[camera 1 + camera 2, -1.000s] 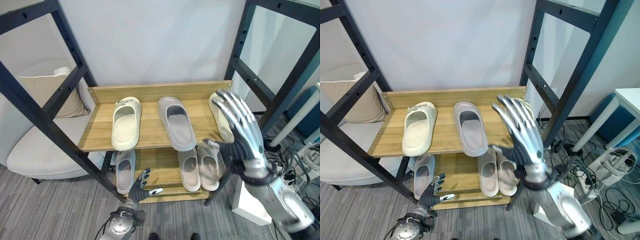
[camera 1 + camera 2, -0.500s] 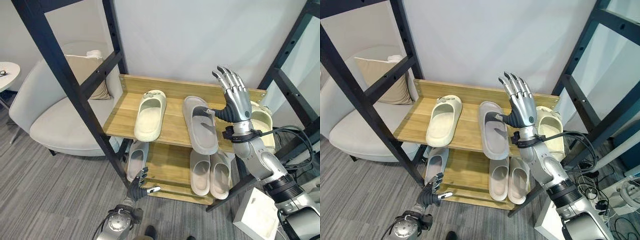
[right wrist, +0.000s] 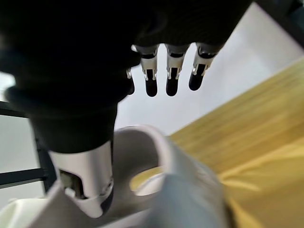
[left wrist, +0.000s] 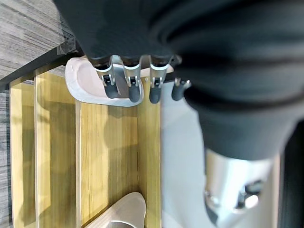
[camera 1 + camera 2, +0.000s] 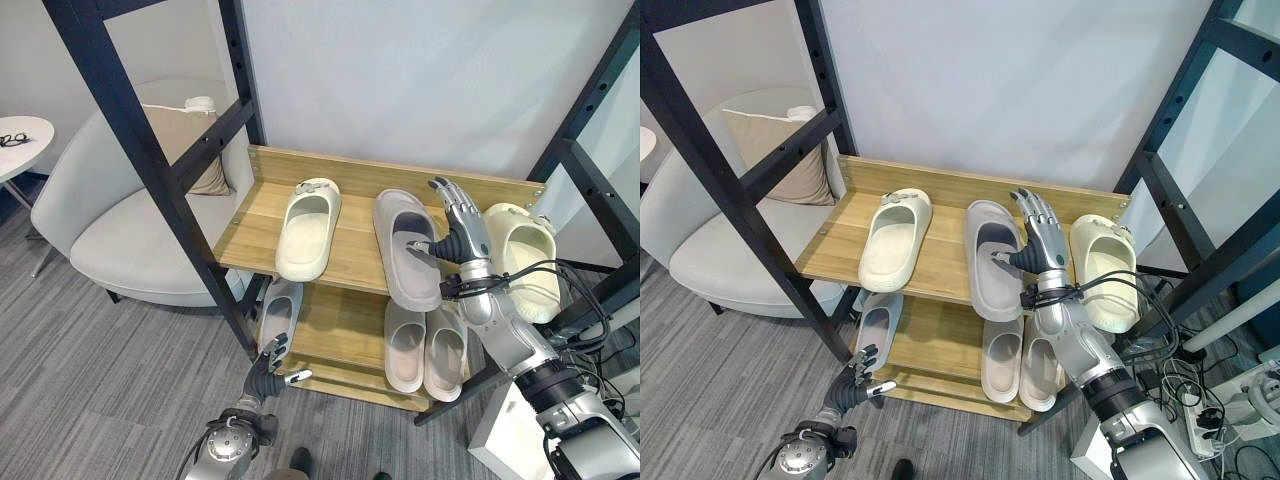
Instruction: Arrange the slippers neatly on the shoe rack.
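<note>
Armchair (image 5: 120, 240) stands left of the rack (image 5: 262, 240). Right hand (image 5: 462, 238), fingers straight, thumb touching the grey slipper (image 5: 405, 247); left hand (image 5: 268, 368) relaxed below.

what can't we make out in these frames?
- Contact between right hand and grey slipper: eye views show the thumb at its strap, but whether it touches is unclear.
- Lower-shelf slipper: partly hidden by the top shelf.
- Left hand hangs low, open.

Grey carpet (image 5: 90, 350) (white wall (image 5: 400, 80))
</note>
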